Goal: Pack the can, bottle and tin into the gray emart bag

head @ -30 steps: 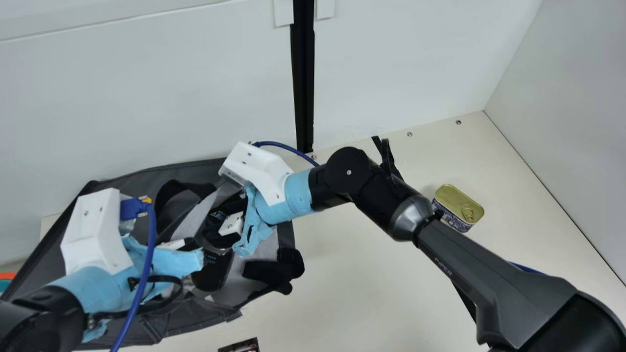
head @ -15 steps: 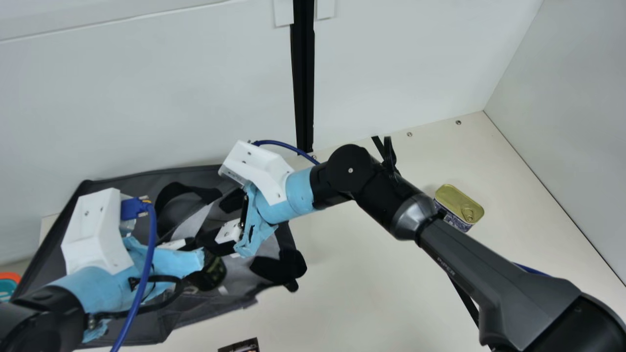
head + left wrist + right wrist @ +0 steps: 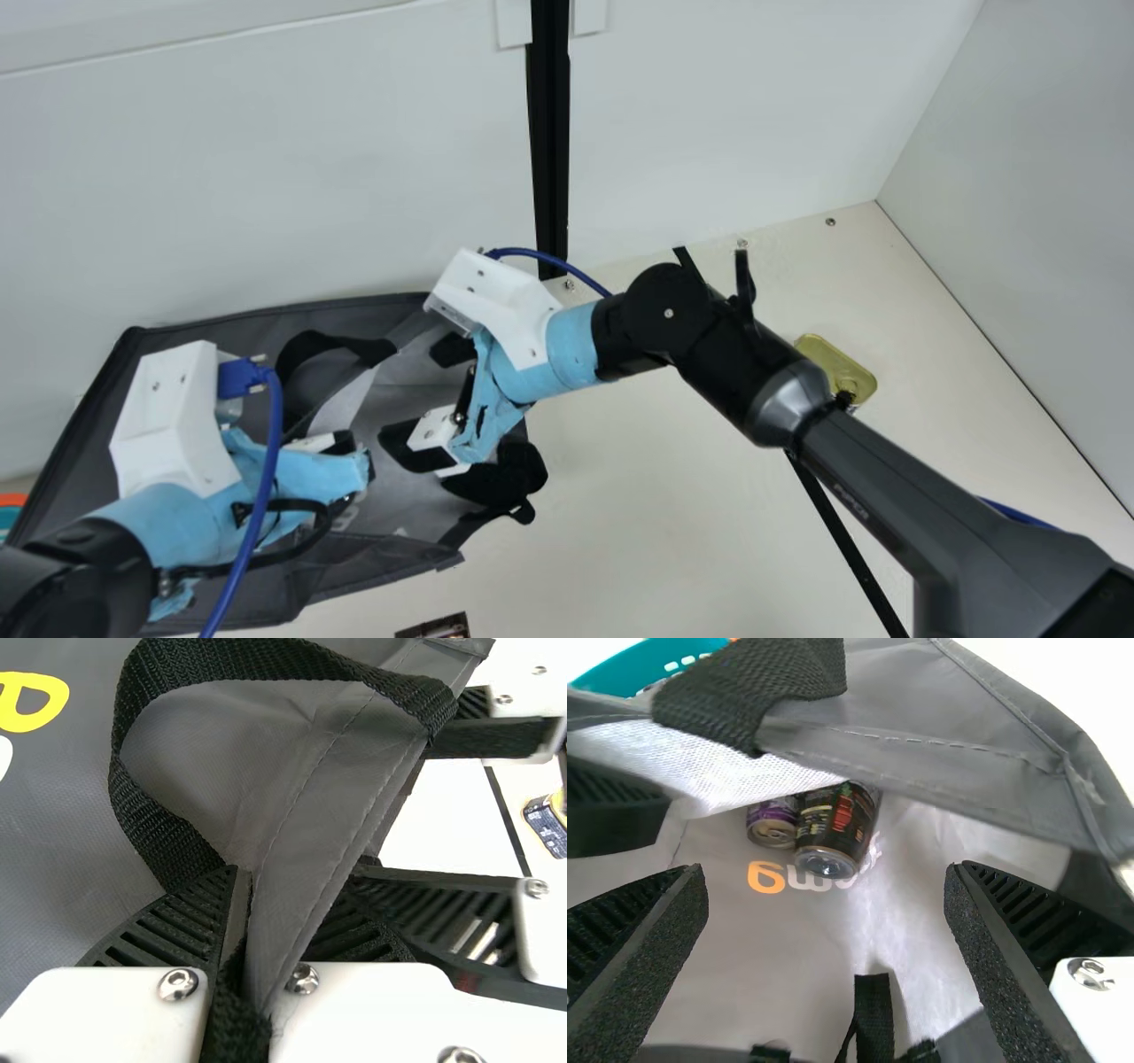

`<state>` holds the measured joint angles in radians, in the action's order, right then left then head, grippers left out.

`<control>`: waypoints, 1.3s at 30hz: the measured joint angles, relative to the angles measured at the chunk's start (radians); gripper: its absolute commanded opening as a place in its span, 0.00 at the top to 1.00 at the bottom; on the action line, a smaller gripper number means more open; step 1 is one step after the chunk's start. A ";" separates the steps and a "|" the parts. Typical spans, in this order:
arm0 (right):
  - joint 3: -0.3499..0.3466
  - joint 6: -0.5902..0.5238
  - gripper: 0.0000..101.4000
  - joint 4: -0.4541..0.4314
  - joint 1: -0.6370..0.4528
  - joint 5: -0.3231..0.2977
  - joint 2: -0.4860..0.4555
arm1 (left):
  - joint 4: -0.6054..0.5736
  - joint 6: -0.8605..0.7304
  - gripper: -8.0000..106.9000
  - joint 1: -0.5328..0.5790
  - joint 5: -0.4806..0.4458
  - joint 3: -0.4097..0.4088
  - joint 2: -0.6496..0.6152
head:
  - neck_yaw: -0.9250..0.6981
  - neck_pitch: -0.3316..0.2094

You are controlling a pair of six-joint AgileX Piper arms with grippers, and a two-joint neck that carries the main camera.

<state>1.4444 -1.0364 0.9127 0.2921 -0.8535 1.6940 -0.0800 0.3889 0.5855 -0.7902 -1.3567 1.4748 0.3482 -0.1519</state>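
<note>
In the main view my left gripper [image 3: 356,455] is at the gray bag [image 3: 99,390]; in the left wrist view that gripper [image 3: 241,890] is shut on the bag's rim and black handle. My right gripper [image 3: 423,400] is over the bag's mouth in the main view. In the right wrist view, this gripper [image 3: 826,890] stands open, nothing between its fingers. Beyond them, inside the bag, a purple can [image 3: 772,822] and the dark bottle [image 3: 837,828] lie side by side. The gold-lidded tin [image 3: 828,359] rests on the table, partly behind my right arm.
A dark printed item [image 3: 436,626] is at the main view's bottom edge. A teal and orange object [image 3: 11,512] stands beyond the bag at far left. White walls [image 3: 266,159] and a black post [image 3: 549,142] rise behind the table.
My right gripper has let go of the dark bottle, which has dropped into the bag, and has shifted to the right. The bag's opening has shifted slightly. The left arm has kept still.
</note>
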 measured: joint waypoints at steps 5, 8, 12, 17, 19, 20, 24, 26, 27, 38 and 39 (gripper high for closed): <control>-0.029 0.007 0.10 -0.014 -0.017 0.006 -0.038 | 0.000 0.000 0.84 0.000 0.000 0.000 0.000 | 0.000 0.000; -0.047 0.013 0.10 -0.028 -0.027 0.008 -0.061 | 0.000 0.000 0.84 0.000 0.000 0.000 0.000 | 0.000 0.000; -0.068 0.023 0.10 -0.036 -0.042 0.013 -0.093 | 0.000 0.000 0.84 0.000 0.000 0.000 0.000 | 0.000 0.000; -0.091 0.030 0.10 -0.060 -0.056 0.015 -0.129 | 0.000 0.000 0.84 0.000 0.000 0.000 0.000 | 0.000 0.000; -0.101 0.034 0.10 -0.068 -0.063 0.018 -0.145 | 0.000 0.000 0.84 0.000 0.000 0.000 0.000 | 0.000 0.000; -0.103 0.035 0.10 -0.073 -0.064 0.018 -0.151 | 0.000 0.000 0.84 0.000 0.000 0.000 0.000 | 0.000 0.002; -0.119 0.044 0.10 -0.093 -0.078 0.019 -0.180 | 0.000 0.000 0.84 0.000 0.000 0.000 0.000 | -0.002 0.000; -0.126 0.054 0.10 -0.109 -0.084 0.019 -0.196 | 0.000 0.000 0.84 0.000 0.000 0.000 0.000 | 0.000 0.000; -0.130 0.057 0.10 -0.115 -0.087 0.021 -0.203 | 0.000 0.000 0.84 0.000 0.000 0.000 0.000 | 0.000 0.002; -0.159 0.089 0.10 -0.177 -0.130 0.026 -0.285 | 0.000 0.000 0.84 0.000 0.000 0.000 0.000 | -0.002 0.000; -0.161 0.094 0.10 -0.184 -0.133 0.025 -0.291 | 0.000 0.000 0.84 0.000 0.000 0.000 0.000 | -0.002 0.000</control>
<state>1.2837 -0.9421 0.7284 0.1588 -0.8289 1.4034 -0.0800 0.3889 0.5855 -0.7902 -1.3567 1.4748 0.3467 -0.1519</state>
